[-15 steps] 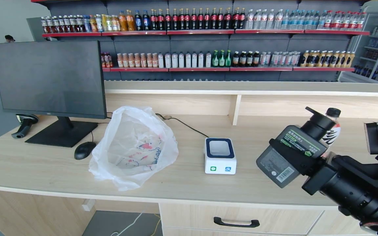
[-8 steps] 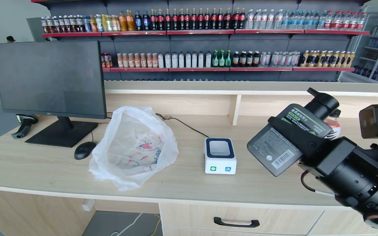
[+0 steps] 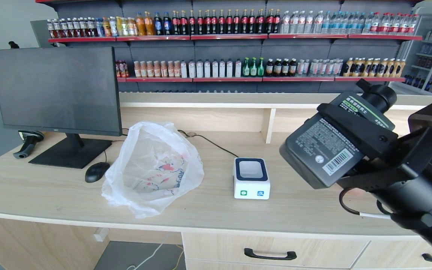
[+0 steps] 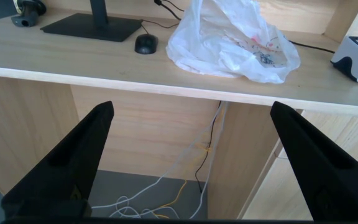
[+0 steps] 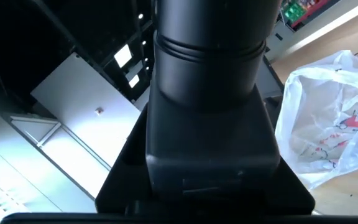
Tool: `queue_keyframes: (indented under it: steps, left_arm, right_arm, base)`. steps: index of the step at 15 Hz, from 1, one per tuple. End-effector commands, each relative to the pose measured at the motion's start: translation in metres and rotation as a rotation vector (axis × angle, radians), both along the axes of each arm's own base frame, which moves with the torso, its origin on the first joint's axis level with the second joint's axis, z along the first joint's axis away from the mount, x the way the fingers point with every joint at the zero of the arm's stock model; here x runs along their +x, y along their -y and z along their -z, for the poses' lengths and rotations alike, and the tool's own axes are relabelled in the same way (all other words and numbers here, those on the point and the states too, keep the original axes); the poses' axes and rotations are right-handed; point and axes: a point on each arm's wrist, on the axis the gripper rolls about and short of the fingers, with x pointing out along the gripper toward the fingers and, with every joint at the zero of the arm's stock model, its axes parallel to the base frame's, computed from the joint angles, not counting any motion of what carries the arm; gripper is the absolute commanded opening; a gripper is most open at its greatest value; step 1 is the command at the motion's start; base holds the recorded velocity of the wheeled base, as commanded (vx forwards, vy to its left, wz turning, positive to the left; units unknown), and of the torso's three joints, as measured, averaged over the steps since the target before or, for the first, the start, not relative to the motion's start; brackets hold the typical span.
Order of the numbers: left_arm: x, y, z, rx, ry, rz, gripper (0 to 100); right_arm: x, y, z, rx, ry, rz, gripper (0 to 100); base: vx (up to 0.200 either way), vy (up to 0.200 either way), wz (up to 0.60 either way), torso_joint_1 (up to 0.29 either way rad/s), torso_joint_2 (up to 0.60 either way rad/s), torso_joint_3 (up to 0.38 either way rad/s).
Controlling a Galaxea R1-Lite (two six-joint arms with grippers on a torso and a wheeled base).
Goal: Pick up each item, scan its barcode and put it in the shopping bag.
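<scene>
A pale wood counter (image 3: 216, 213) carried it all. At its left end 1 monitor (image 3: 56, 90) stood on a flat base, a handheld scanner (image 3: 28, 142) lying at its far side and a mouse (image 3: 96, 171) just beside the base. The bag (image 3: 152, 168) slumped open near the mouse. A white scanner (image 3: 251, 178) sat to the right, apart, its cable (image 3: 216, 144) trailing back behind the bag.

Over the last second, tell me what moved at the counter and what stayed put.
The right gripper, shut on the dark bottle, rose and carried it higher above the counter, edging slightly toward the scanner; its barcode label now faces the head camera more squarely. Nothing was grasped or released. The shopping bag, scanner, monitor and mouse stayed put.
</scene>
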Motion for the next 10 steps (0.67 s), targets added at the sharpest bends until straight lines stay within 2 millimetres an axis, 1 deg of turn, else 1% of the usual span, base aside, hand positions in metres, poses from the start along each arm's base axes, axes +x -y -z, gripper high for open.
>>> queue_keyframes:
  steps: [1,4,6,10]
  left_arm:
    - [0.0,0.0,0.0,0.0,0.001,-0.001,100]
    - [0.0,0.0,0.0,0.0,0.001,-0.001,100]
    - [0.0,0.0,0.0,0.0,0.001,-0.001,100]
    - [0.0,0.0,0.0,0.0,0.001,-0.001,100]
  right_arm:
    - [-0.0008,0.0007,-0.0039,0.021,0.002,-0.007,0]
    - [0.0001,-0.0002,-0.0065,0.031,0.008,-0.011,0]
    - [0.0016,-0.0015,-0.0116,0.044,0.025,-0.009,0]
    - [0.0009,0.0,-0.0097,0.038,0.02,-0.005,0]
  base:
    - [0.0,0.0,0.0,0.0,0.0,0.0]
    - [0.0,0.0,0.0,0.0,0.0,0.0]
    - [0.0,0.0,0.0,0.0,0.0,0.0]
    - [0.0,0.0,0.0,0.0,0.0,0.0]
